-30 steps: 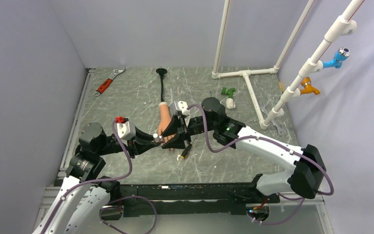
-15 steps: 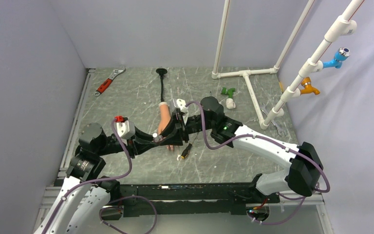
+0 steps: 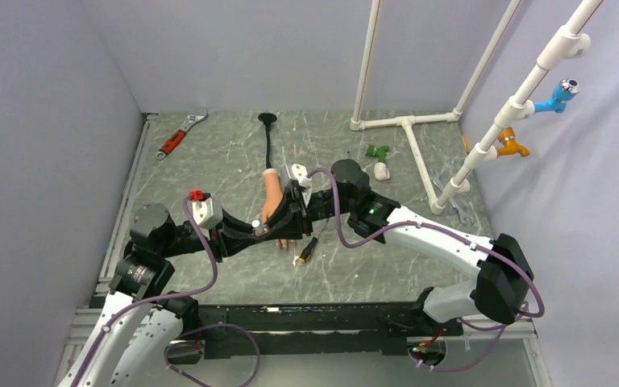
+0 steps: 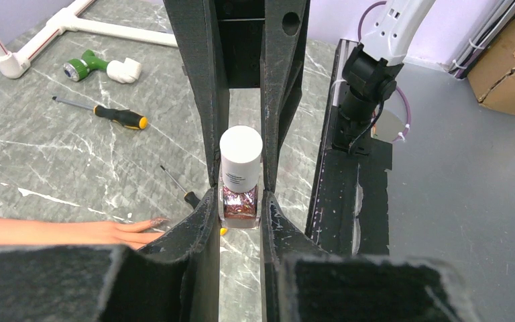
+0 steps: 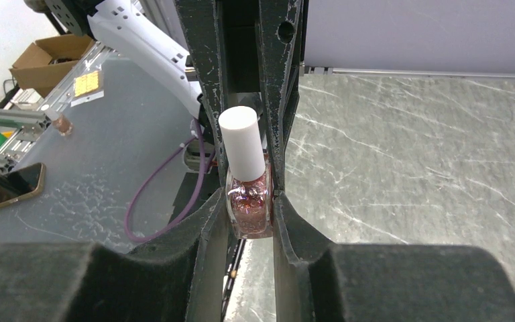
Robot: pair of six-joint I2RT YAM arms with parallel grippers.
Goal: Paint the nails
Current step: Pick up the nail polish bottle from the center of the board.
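Note:
A polish bottle point(image 4: 241, 201) with a white cap point(image 4: 241, 151) and pink glitter glass body stands upright between both grippers. My left gripper point(image 4: 241, 209) is shut on its glass body. From the opposite side my right gripper point(image 5: 249, 204) is shut on the same bottle point(image 5: 249, 208). The peach mannequin hand point(image 3: 272, 200) lies flat on the table just beyond, its black stalk point(image 3: 269, 149) pointing to the back. One pale nail point(image 4: 153, 221) shows at a fingertip left of my left fingers point(image 4: 198, 221); the other nails are hidden.
A yellow-tipped screwdriver point(image 3: 306, 250) lies right of the grippers, another point(image 4: 117, 116) farther back. A red wrench point(image 3: 173, 142) is at the back left. Green point(image 3: 377, 151) and white point(image 3: 381, 170) fittings and a white pipe frame point(image 3: 407, 122) stand at the back right.
My right gripper slid left up to the bottle and its jaws closed on it. The left gripper kept its hold and stayed in place.

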